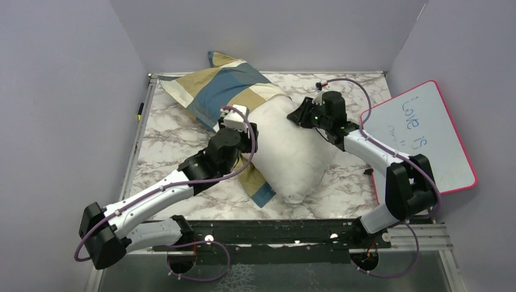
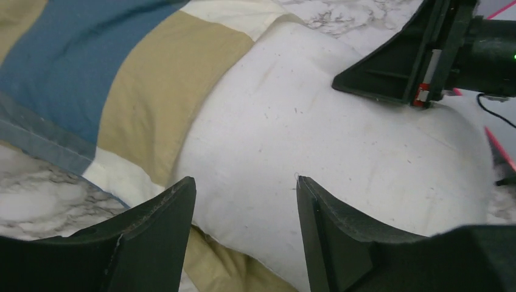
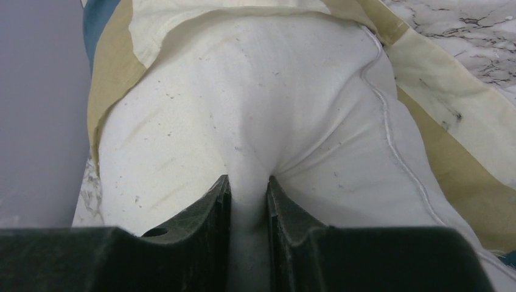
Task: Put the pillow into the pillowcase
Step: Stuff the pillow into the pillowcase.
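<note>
Pillow [image 1: 292,149]: we see it lying across the middle of the marble desk [image 1: 170,134]. Its far-left end is tucked into the mouth of the pillowcase [image 1: 228,82], and most of its bulk is outside.
Pillowcase: it is bunched in blue, tan and cream blocks at the pillow's far-left end. A tan and blue strip of it pokes out from under the pillow's near-left edge.
Left pincer [image 2: 243,188]: its fingers are apart with nothing between them. It is poised over the pillow's left side, just beside the case's rim.
Right pincer [image 3: 248,182]: we find it clamped on a raised fold of the pillow's fabric, at the pillow's far-right part.
Whiteboard [image 1: 426,134]: it is pink-rimmed with blue handwriting and lies to the right of the pillow, apart from it.
</note>
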`<state>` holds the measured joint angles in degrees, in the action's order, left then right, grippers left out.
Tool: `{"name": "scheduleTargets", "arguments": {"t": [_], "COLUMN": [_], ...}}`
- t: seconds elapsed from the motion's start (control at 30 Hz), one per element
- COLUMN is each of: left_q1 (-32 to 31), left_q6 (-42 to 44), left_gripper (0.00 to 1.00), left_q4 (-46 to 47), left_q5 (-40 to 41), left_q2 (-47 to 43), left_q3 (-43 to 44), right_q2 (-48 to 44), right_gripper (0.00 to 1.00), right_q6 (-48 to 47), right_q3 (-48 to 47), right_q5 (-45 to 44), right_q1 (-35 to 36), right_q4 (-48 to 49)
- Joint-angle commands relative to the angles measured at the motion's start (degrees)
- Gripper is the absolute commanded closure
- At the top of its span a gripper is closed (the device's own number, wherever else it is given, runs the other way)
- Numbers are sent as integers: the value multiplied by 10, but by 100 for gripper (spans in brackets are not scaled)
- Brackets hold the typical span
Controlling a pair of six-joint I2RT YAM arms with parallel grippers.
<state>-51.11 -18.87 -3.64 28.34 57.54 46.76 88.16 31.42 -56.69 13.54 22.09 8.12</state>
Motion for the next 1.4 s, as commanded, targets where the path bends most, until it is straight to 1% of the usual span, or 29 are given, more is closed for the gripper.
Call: {"name": "scheduleTargets", "arguments": {"t": [0.0,0.1,0.23,0.4,0.5,0.67,0.7,0.73,0.77,0.8,0.87,0.9,0.97,1.0,1.03,1.1,1.13,1.17,1.23,1.37], "left_q1": [1,23,58,87,102,114,115,117,117,117,109,100,70,51,39,28,26,24,23,22], "left_q6": [174,227,265,324,341,400,411,420,428,431,414,400,350,301,240,131,89,53,28,21], "left_gripper": [34,32,31,31,31,31,34,40,50,64,91,99,100,100,100,100,100,100,100,100], "left_q4": [-7,2,18,90,108,174,182,183,181,175,141,108,61,16,-4,29,58,66,63,11], "left_q5": [67,85,109,117,122,141,143,143,142,143,141,132,92,67,19,-85,-99,-98,-101,-108], "left_q2": [88,164,241,291,323,354,360,366,371,374,372,365,338,310,283,233,215,202,194,194], "left_q3": [68,109,146,146,150,141,143,146,151,158,173,179,179,173,158,83,38,0,-26,-17], "right_q2": [-13,-17,-19,-26,-26,-26,-25,-26,-27,-27,-27,-26,-23,-21,-19,-22,-26,-31,-37,-46], "right_gripper": [72,72,72,72,72,72,72,72,72,72,73,74,76,76,76,76,76,76,76,76], "right_q6": [-12,3,10,11,10,12,15,22,28,37,62,71,88,98,107,123,129,132,140,157], "right_q3": [-18,-7,-3,9,9,10,12,16,23,32,51,63,84,92,101,120,126,129,130,135], "right_q5": [35,55,68,71,72,73,74,78,82,85,83,78,59,49,40,15,0,-14,-38,-60], "right_q1": [5,6,6,6,6,6,6,6,6,6,6,7,10,12,13,18,20,21,23,24], "right_q4": [-46,-26,-22,-15,-15,-13,-11,-5,4,17,46,59,80,86,93,98,99,96,88,89]}}
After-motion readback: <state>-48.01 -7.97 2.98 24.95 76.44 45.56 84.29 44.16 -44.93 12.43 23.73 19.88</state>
